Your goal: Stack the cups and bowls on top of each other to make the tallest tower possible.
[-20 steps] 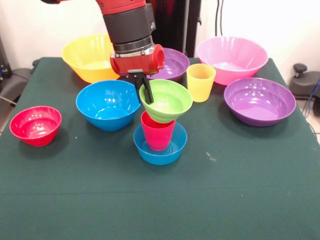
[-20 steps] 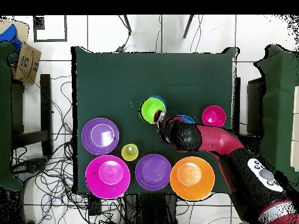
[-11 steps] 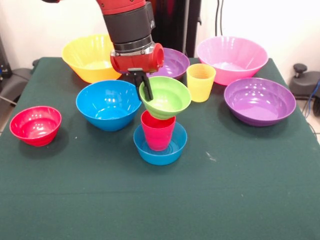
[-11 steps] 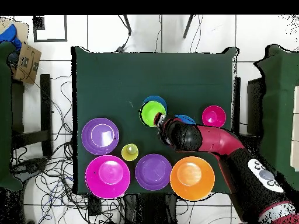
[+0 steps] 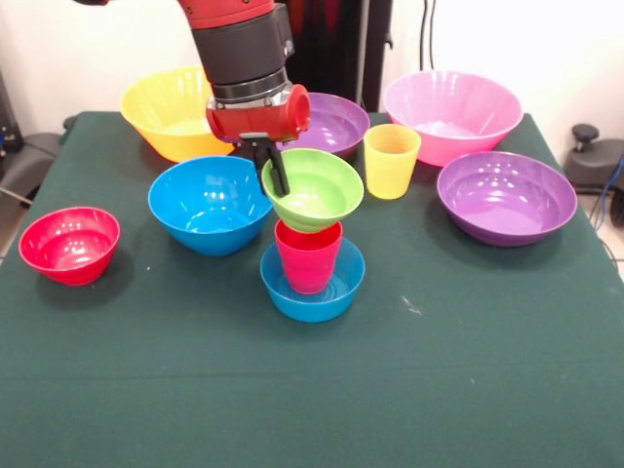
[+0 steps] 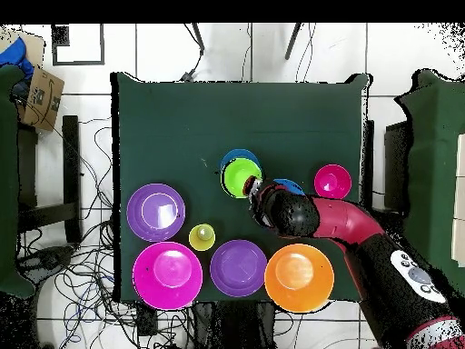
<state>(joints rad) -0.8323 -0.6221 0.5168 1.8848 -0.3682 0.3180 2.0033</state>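
The tower stands mid-table: a small blue bowl (image 5: 314,292) (image 6: 238,155) holds a red cup (image 5: 307,257), and a lime green bowl (image 5: 317,191) (image 6: 241,177) rests slightly tilted at the cup's mouth. My gripper (image 5: 274,175) (image 6: 253,189) is shut on the green bowl's left rim, one dark finger inside the bowl. A yellow cup (image 5: 391,160) (image 6: 202,237) stands upright to the right. In the overhead view the red cup is hidden under the green bowl.
Loose bowls ring the tower: medium blue (image 5: 210,204), small red (image 5: 69,244) (image 6: 332,181), large yellow (image 5: 168,112) (image 6: 299,276), large pink (image 5: 452,114) (image 6: 167,274), and two purple (image 5: 506,197) (image 5: 336,123). The arm covers most of the medium blue bowl from overhead.
The gripper and the green bowl have shifted left in the front view. The bowl now sits more level and farther back from the red cup's centre.
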